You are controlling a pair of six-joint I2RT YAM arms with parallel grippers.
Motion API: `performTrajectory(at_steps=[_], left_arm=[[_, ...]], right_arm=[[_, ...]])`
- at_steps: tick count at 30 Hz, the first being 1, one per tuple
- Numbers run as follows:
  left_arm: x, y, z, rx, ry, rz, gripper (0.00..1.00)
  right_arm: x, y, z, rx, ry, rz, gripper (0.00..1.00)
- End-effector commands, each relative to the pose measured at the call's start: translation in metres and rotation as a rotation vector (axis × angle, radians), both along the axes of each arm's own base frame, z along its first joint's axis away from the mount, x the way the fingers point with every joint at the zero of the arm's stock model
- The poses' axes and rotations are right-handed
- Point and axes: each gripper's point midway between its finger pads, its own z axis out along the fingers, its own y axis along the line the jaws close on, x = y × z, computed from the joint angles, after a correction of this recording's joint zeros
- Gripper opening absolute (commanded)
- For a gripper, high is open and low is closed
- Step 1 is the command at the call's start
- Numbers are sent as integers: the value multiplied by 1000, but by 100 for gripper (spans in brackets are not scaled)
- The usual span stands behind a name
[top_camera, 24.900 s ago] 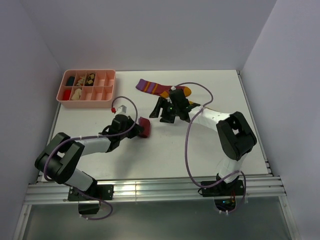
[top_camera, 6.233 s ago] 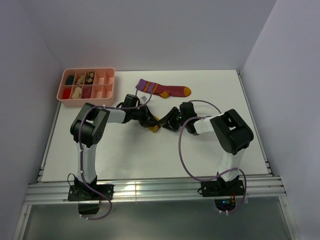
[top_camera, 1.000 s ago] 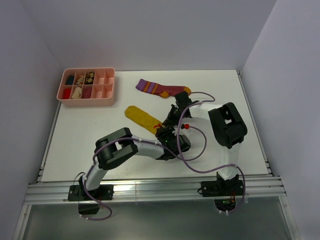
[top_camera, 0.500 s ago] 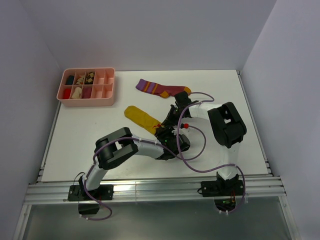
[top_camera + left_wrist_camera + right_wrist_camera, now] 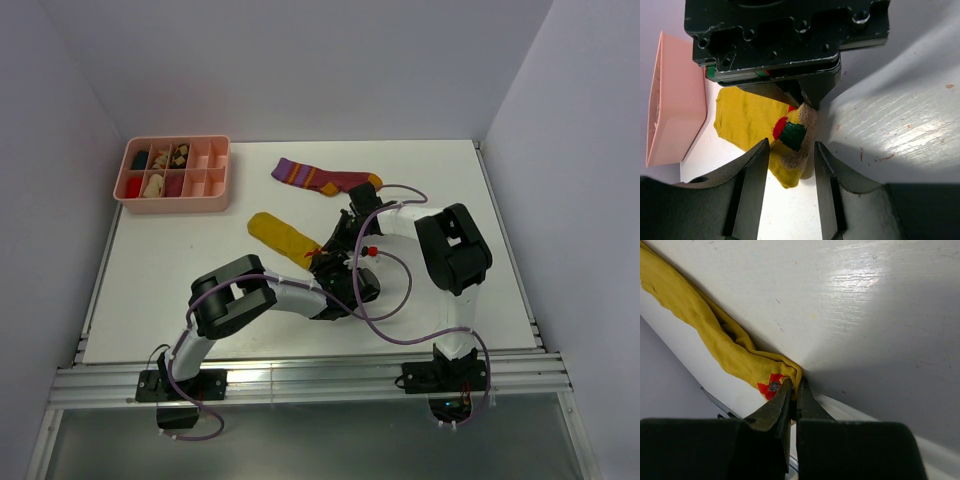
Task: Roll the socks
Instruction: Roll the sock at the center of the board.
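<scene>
While neither arm shifts over the last second, left claw [image 5: 790, 162] sits half-closed astride the pictured end of mustard sock [image 5: 283, 235], grip uncertain, right claw [image 5: 795, 385] pinches that end, sock lies flat mid bench [image 5: 150, 280], roll unstarted, striped sock [image 5: 325, 178] beyond.

A mustard-yellow sock [image 5: 278, 232], lying to the near right of the tray [image 5: 172, 203], is showing a small red-and-green picture at one end. The maroon sock [image 5: 325, 177], directly right of the tray, is wearing a purple cuff crossed with orange stripes and an orange toe. The tray is standing out in salmon pink against the white table [image 5: 180, 280], while the left gripper [image 5: 790, 150] and right gripper [image 5: 794, 386] are showing plain black.
</scene>
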Motion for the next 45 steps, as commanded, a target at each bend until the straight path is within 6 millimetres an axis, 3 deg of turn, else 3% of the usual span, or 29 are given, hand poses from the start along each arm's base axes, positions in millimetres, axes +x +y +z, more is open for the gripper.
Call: performTrajectory(at_steps=[1, 12, 24, 27, 28, 29, 33, 39, 41, 42, 43, 45], left_arm=[[7, 3, 22, -35, -66, 31, 46], [4, 5, 8, -37, -21, 39, 45], [-20, 25, -43, 12, 151, 87, 39], [-23, 24, -49, 8, 181, 78, 26], [-23, 23, -49, 5, 187, 77, 11], [-25, 21, -51, -11, 206, 72, 4], [-33, 14, -54, -95, 306, 59, 1], [-49, 7, -41, -349, 533, 53, 1], [-47, 7, -31, -458, 589, 71, 1], [-58, 3, -31, -510, 671, 46, 1], [-52, 9, -31, -556, 696, 75, 1], [-64, 8, -35, -652, 807, 78, 1]], right_arm=[[-41, -31, -57, -184, 167, 19, 0], [-44, -31, -58, -185, 176, 19, 0], [-39, -30, -52, -180, 164, 18, 0], [-36, -30, -50, -181, 156, 19, 0], [-35, -29, -48, -175, 149, 20, 0], [-33, -29, -46, -171, 140, 21, 0], [-20, -26, -31, -162, 58, 31, 0], [7, -25, 12, -137, -112, 4, 14], [14, -28, 22, -138, -150, -20, 22], [19, -29, 32, -130, -183, -31, 29], [21, -29, 37, -127, -199, -42, 33], [28, -33, 50, -123, -245, -71, 40]])
